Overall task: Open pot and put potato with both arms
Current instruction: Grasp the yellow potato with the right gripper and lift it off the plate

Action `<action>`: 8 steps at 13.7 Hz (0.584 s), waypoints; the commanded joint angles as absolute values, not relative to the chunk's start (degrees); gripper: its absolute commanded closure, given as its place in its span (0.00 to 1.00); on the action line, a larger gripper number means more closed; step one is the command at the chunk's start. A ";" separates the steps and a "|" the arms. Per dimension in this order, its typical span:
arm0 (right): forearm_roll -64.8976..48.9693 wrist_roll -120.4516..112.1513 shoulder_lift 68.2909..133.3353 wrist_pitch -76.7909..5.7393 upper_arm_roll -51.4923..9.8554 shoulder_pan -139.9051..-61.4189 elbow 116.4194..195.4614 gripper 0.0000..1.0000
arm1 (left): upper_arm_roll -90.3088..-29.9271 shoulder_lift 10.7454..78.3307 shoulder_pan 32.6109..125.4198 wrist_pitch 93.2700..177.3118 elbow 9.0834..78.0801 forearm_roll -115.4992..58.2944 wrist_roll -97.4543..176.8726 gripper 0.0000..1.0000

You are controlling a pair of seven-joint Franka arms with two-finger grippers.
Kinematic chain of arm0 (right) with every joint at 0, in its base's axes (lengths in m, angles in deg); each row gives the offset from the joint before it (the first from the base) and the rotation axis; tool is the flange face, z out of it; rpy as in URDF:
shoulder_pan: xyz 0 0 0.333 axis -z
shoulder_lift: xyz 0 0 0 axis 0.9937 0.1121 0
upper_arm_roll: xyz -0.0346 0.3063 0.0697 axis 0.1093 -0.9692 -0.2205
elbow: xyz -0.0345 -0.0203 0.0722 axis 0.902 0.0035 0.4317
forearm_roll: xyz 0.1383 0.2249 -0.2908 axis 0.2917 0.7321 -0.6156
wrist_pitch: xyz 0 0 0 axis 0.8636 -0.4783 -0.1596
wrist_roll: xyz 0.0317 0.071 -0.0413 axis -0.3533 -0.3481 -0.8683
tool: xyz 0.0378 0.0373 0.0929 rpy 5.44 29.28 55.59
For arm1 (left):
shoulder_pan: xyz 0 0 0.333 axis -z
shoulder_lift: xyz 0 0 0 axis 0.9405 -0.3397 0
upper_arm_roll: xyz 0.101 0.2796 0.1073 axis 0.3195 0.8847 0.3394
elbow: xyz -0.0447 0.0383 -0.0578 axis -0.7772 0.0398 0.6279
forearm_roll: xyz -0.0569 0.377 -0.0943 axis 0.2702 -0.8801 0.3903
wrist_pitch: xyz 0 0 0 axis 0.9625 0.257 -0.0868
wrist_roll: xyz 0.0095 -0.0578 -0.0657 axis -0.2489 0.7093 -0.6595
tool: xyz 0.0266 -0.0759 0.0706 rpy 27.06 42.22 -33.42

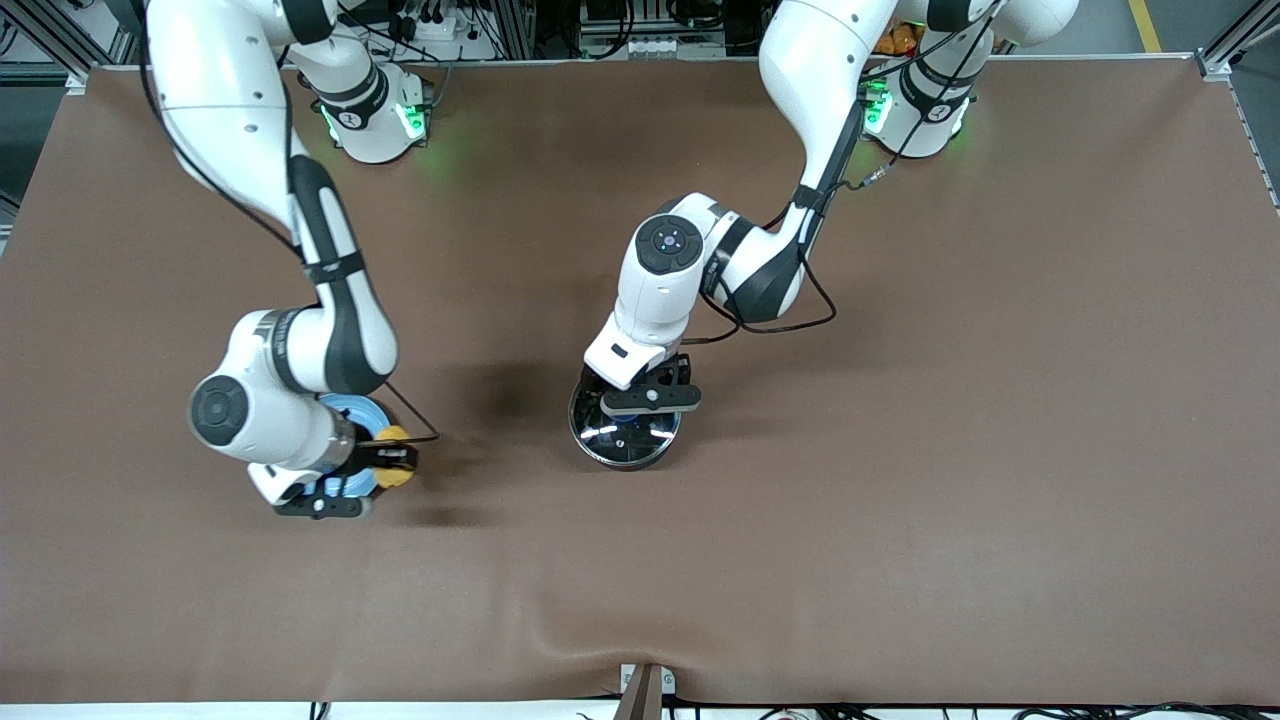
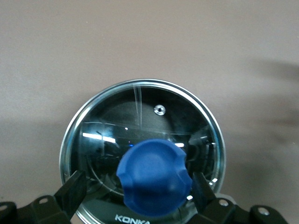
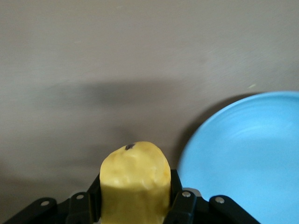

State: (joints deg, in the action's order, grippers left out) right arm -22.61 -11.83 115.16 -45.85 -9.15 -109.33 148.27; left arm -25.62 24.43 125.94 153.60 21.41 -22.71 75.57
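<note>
Now the left gripper (image 2: 135, 193) straddles the knob (image 2: 154, 183) of the lid (image 2: 140, 116), fingers spread, pot (image 1: 624, 430) unopened. Toward the right arm's end, the right gripper (image 3: 135, 205) clasps the potato (image 3: 135, 179) above the plate (image 3: 247, 154) edge. Next, I judge: pinch knob, lift.

Brown table cover (image 1: 900, 480) spans the whole work surface; a raised wrinkle sits at its edge nearest the front camera, just above a small bracket (image 1: 645, 685). Flat light-blue plate (image 1: 352, 412) lies on the cover toward the right arm's end, mostly hidden in the front view; its rim and shallow well (image 3: 252, 154) show in the right wrist view.
</note>
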 commanded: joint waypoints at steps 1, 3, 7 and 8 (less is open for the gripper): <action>-21.96 -20.32 113.74 -44.45 -8.60 -114.39 147.19 0.91 | -24.04 22.61 127.01 153.83 20.16 -21.51 75.80 0.00; -21.87 -24.10 113.74 -44.45 -8.69 -116.60 145.96 0.92 | -24.04 22.52 127.01 153.92 20.16 -21.51 75.80 0.00; -21.52 -27.55 113.82 -44.53 -8.69 -119.77 143.93 0.94 | -24.30 23.31 127.80 154.01 19.37 -21.42 76.24 0.00; -21.34 -27.64 113.82 -44.53 -8.78 -119.95 143.93 0.96 | -24.22 23.31 127.80 154.01 17.98 -21.42 76.32 0.00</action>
State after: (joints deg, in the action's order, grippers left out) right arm -22.61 -26.96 114.59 -45.34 -9.17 -119.55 144.12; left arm -25.54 24.24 126.59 153.71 20.82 -22.70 75.57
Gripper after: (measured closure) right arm 0.441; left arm 0.000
